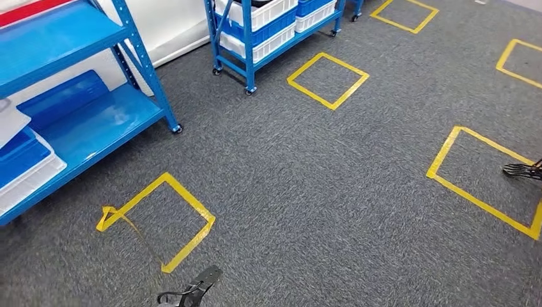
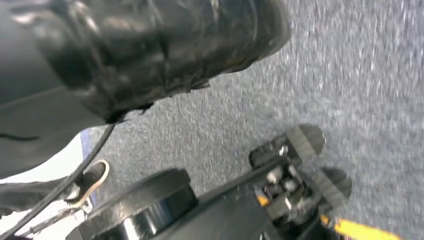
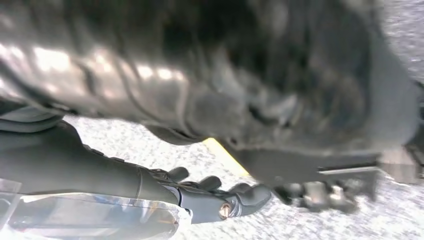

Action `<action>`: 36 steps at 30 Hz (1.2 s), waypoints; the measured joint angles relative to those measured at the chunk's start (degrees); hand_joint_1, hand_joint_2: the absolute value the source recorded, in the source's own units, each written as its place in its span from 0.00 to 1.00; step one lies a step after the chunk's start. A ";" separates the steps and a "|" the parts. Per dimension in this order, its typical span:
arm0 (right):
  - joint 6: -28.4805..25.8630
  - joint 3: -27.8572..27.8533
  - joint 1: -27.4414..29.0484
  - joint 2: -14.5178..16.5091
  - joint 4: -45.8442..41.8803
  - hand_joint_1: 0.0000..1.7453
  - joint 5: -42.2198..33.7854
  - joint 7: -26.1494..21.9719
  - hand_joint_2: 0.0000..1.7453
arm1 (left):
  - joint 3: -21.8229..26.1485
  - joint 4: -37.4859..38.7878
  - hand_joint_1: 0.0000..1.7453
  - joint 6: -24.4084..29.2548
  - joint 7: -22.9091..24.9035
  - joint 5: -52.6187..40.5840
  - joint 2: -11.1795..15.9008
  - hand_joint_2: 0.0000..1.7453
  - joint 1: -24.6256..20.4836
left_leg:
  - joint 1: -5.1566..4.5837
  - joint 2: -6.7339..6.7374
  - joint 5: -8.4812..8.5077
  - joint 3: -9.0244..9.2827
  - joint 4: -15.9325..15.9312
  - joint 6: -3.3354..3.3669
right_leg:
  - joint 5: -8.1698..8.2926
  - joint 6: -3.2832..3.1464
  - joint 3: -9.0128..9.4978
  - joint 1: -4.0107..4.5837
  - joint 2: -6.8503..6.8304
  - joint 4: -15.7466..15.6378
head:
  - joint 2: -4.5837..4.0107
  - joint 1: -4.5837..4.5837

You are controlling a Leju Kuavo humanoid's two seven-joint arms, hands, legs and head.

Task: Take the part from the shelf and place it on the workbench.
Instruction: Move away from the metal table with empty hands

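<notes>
1. Step: transit over the carpet (image 1: 307, 166); blue shelf (image 1: 77, 121) stands off to the robot's left, workbench unseen.
2. Left hand (image 1: 192, 293) hangs low, fingers apart, holding nothing.
3. Right hand (image 3: 220, 197) hangs open, holding nothing.
4. Next: probably locate workbench, walk there.

Both wrist views are blurred; the right hand (image 1: 524, 170) is cut by the head view's edge.
</notes>
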 joint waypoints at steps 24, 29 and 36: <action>0.94 0.05 -0.88 1.32 -0.90 0.00 -3.60 1.19 0.00 | -0.02 0.02 0.00 0.05 -2.27 0.61 0.07 0.00 -0.33 | 0.92 4.62 0.24 -0.50 0.56 0.06 | -10.07 2.15 -5.67 -0.80 -3.77 17.05 | 0.00 -0.12; 1.07 0.46 -0.98 1.41 -0.92 0.00 -4.65 1.26 0.00 | -0.02 0.02 0.00 -0.22 -1.26 0.44 0.04 0.00 -0.51 | 0.86 0.94 0.28 -0.63 0.96 -0.48 | -1.37 1.47 -0.71 -1.22 0.29 3.50 | 0.00 -0.06; 1.67 0.84 -1.03 1.64 -0.96 0.00 -5.36 1.34 0.00 | -0.02 0.02 0.00 -0.42 -0.64 0.24 0.12 0.00 -0.55 | 1.04 3.50 -2.22 -3.92 5.87 -2.37 | -0.17 -0.30 0.50 -0.96 -1.94 0.46 | 0.00 -0.38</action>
